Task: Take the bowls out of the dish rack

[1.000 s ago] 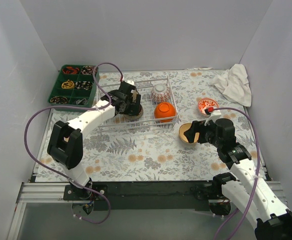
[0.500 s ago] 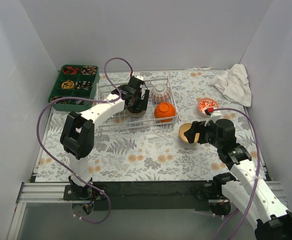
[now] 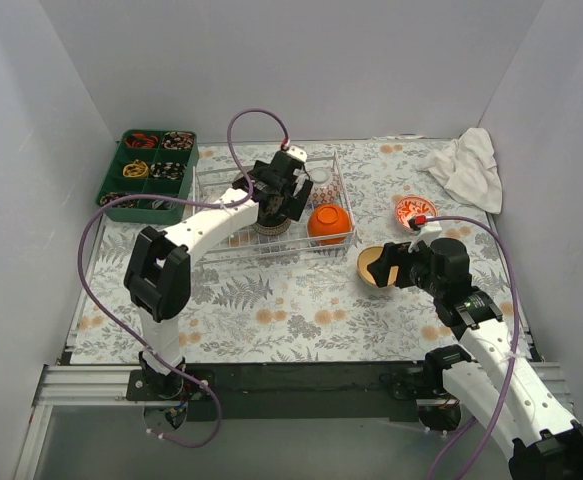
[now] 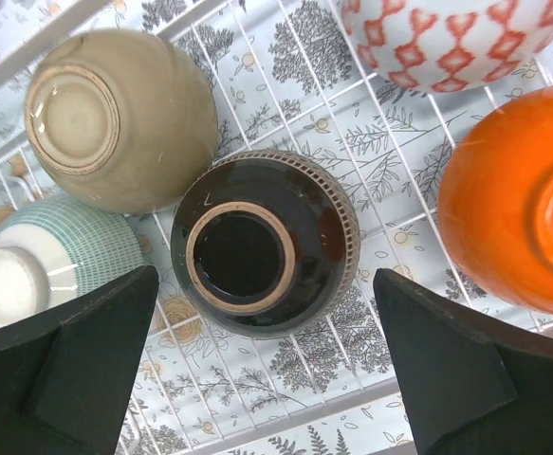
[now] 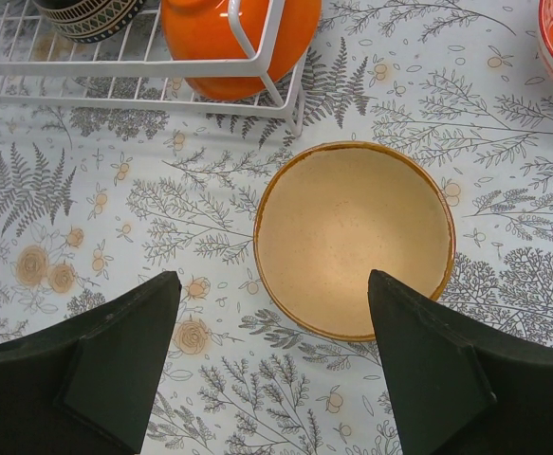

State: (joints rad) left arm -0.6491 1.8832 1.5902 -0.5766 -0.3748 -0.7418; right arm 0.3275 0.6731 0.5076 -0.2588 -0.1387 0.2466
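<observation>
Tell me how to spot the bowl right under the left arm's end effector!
Find the white wire dish rack on the flowery table. Inside, between an olive-tan ceramic bowl and a shiny orange bowl, a round bowl sits upside down. It alone is dark brown, with a ribbed tan band near its rim.

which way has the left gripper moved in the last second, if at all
Yes, the left gripper went rightward along the dish rack, toward the orange bowl.
</observation>
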